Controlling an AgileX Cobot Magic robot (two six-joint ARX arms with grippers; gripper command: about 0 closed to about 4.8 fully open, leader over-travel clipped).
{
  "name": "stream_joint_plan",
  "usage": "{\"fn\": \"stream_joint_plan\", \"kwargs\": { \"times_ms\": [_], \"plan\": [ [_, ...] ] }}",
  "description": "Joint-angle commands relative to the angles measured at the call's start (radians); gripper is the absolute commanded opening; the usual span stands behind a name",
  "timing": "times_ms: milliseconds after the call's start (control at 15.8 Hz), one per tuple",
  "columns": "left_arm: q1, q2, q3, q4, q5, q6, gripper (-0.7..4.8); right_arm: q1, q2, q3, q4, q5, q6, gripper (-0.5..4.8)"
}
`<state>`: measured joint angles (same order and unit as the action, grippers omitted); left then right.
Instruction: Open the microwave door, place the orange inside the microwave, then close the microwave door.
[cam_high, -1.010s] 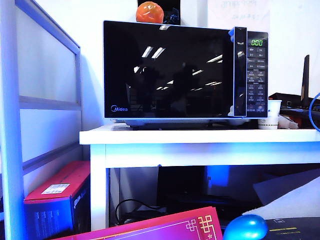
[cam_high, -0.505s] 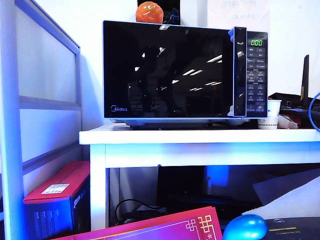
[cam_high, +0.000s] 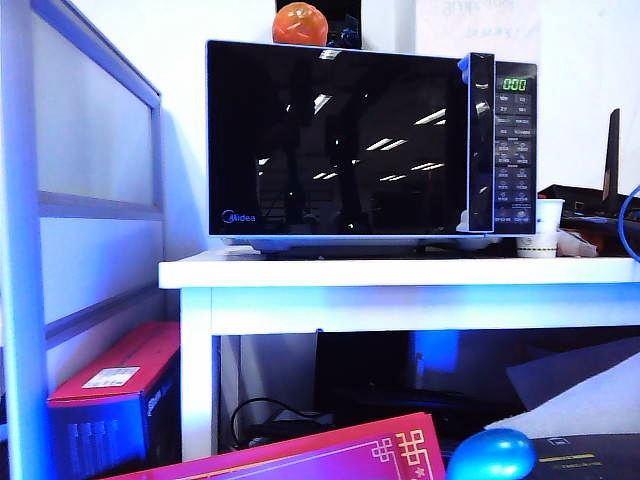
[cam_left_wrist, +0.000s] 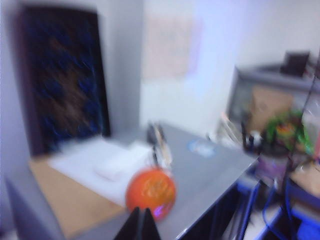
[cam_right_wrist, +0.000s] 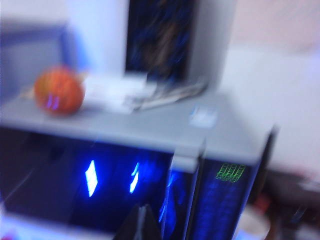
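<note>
Now, step: we start on opening the microwave door (cam_high: 335, 140), shut.
Orange (cam_high: 299, 23): atop microwave (cam_high: 370, 145) on the desk (cam_high: 400, 272).
Left hand (cam_left_wrist: 141, 224): fingers together, empty, near the orange.
Right hand (cam_right_wrist: 141, 222): together, empty, above the door.
Next: we judge the handle strip (cam_high: 481, 140) needs pulling.

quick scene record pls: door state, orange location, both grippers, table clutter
microwave door: closed, flush with the microwave front
display: lit green
orange: on top of the microwave, toward its left side
left gripper: shut, empty, near the orange, above the microwave top
right gripper: shut, empty, in front of the door's upper edge
arms in exterior view: not visible
table: white, holds the microwave and a paper cup to its right
</note>
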<state>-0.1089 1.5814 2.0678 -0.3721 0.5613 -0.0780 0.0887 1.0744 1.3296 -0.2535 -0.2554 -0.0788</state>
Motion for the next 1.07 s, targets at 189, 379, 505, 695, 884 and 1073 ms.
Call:
{"fn": "stream_joint_plan", "kwargs": {
  "times_ms": [189, 379, 505, 695, 884, 1073],
  "plan": [
    [-0.121, 0.12, 0.006, 0.058, -0.063, 0.152, -0.03, 0.001, 0.1, 0.047, 0.064, -0.036, -0.002, -0.01],
    [-0.19, 0.198, 0.006, 0.175, -0.202, 0.152, 0.02, 0.001, 0.119, 0.047, 0.064, -0.036, -0.002, -0.01],
    [-0.217, 0.237, 0.005, 0.212, -0.228, 0.151, 1.11, 0.01, 0.119, 0.047, 0.068, -0.036, -0.002, -0.01],
    [-0.222, 0.275, 0.005, 0.233, -0.229, 0.15, 4.09, 0.011, 0.12, 0.047, 0.07, -0.035, -0.002, -0.01],
    [-0.229, 0.294, 0.005, 0.24, -0.228, 0.15, 4.79, 0.011, 0.12, 0.047, 0.07, -0.036, 0.0, -0.01],
    [-0.241, 0.325, 0.005, 0.296, -0.233, 0.149, 4.79, 0.012, 0.12, 0.047, 0.07, -0.036, 0.0, -0.01]
  ]
}}
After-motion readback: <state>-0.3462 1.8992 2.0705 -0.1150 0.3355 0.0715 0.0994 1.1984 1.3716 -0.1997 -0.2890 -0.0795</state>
